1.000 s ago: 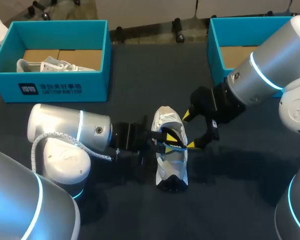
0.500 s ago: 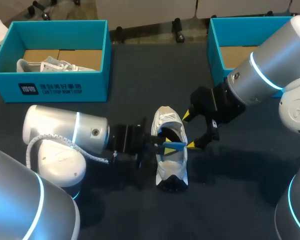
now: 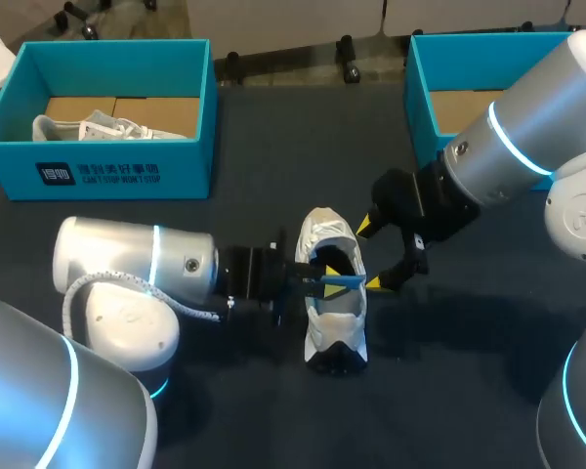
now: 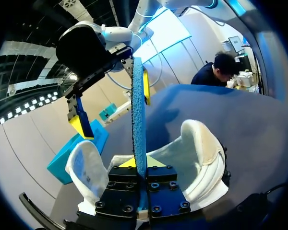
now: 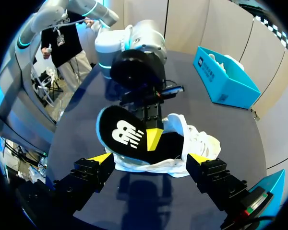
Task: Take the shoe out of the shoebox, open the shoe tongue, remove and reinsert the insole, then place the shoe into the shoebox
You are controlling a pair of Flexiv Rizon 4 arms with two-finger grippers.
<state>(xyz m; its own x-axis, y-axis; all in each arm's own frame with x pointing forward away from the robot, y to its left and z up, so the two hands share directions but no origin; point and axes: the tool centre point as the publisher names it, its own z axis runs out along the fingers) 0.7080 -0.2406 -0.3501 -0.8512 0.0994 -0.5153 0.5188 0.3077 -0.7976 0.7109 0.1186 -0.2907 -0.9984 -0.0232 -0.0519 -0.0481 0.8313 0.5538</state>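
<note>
A dark blue-grey table [image 3: 254, 147] lies under soft, even light.

shoe [image 3: 334, 327] mouth: insole [image 3: 342, 281] blocks | flank: right gripper [image 3: 371, 255] | toe end: open

Right shoebox [image 3: 422, 98] partly behind right arm [image 3: 527, 137]

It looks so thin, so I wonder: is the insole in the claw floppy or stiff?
Probably bendy but not floppy: pinched by the left claw only at one spot, the insole stands out straight over the shoe without drooping. It looks thin, so likely light. Its blue edge looks rough, so it probably won't slip.
</note>
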